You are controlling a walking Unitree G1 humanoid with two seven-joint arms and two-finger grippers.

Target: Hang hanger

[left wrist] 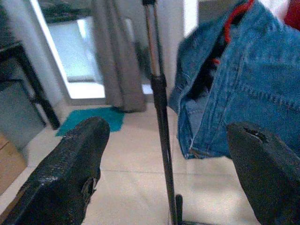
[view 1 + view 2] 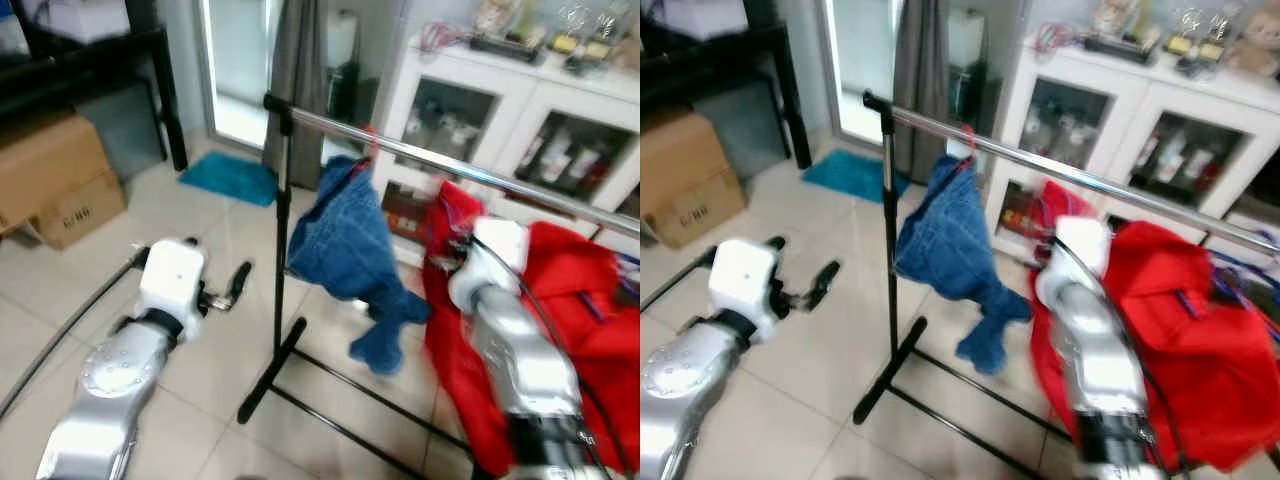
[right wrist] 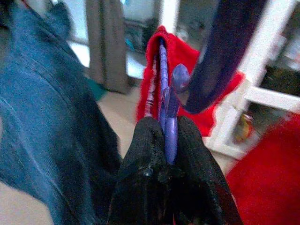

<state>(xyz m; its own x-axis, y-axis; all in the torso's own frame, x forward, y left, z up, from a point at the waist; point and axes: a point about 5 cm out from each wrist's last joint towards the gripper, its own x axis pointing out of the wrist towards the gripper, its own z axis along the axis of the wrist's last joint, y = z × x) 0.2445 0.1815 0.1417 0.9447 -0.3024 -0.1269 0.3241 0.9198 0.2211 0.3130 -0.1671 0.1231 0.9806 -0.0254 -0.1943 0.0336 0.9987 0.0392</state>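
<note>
Right arm carries the hanger up toward the rail.

The right gripper [image 3: 166, 154] is pinched on the purple hanger [image 3: 169, 112], whose hook curves up at 12 o'clock; the clothes rail [image 2: 470, 168] runs above it. The red garment [image 2: 590, 330] hangs below. The left gripper [image 1: 168, 164], fingers wide, moves beside the blue jeans [image 2: 345, 240].

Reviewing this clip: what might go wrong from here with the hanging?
The right tool pinches only the thin purple plastic hanger, so the hanger may twist or slip under the red garment. The hook may miss the silver metal rail. The blue denim garment hangs close and might get knocked.
</note>
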